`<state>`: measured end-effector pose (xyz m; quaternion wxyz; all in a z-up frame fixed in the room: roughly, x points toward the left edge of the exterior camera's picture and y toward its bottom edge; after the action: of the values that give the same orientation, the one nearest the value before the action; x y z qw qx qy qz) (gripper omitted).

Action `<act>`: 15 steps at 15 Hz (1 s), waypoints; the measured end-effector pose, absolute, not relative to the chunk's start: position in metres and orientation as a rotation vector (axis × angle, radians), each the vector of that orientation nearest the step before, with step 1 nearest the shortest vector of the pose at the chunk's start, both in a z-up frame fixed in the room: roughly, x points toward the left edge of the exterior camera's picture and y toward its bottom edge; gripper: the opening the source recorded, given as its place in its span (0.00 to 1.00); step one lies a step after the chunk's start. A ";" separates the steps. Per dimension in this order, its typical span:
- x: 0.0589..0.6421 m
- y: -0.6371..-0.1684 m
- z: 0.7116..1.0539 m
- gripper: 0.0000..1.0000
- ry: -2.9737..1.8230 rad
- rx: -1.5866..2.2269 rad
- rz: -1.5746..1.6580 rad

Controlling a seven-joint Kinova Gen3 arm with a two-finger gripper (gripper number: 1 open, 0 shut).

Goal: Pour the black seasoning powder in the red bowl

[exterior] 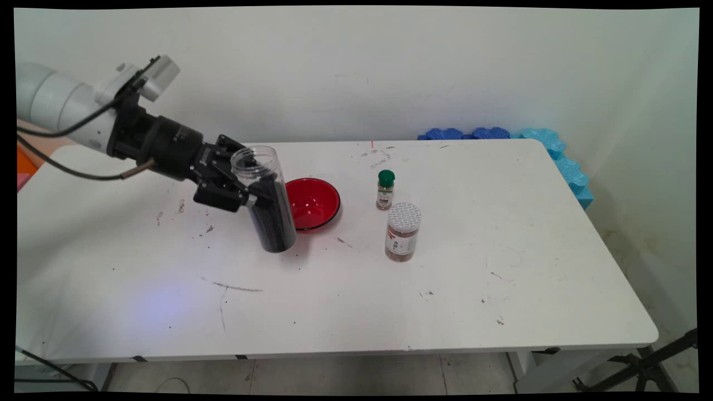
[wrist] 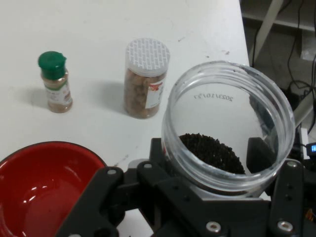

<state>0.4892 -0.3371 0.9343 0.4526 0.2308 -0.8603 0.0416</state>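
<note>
My gripper [exterior: 257, 192] is shut on a tall clear open-topped jar [exterior: 266, 200] of black grains, held slightly tilted with its base well clear of the table. In the hand view the jar [wrist: 227, 123] fills the right side, its open mouth facing the camera and the dark grains low inside. Just right of the jar in the main view stands a red bowl [exterior: 315, 203], empty; in the hand view the red bowl [wrist: 44, 192] lies at bottom left.
A small spice bottle with a green cap [exterior: 385, 190] [wrist: 55, 81] and a wider jar with a white lid [exterior: 402, 231] [wrist: 145, 79] stand right of the bowl. Blue foam pieces [exterior: 557, 153] lie at the table's far right corner.
</note>
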 end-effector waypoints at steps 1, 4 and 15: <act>0.491 -0.340 0.937 0.00 -2.117 0.587 0.094; 0.494 -0.346 0.942 0.00 -2.085 0.632 0.075; 0.504 -0.366 0.940 0.00 -1.973 0.912 -0.048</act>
<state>0.5040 -0.3660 0.9398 0.4651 0.3716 -0.8033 -0.0197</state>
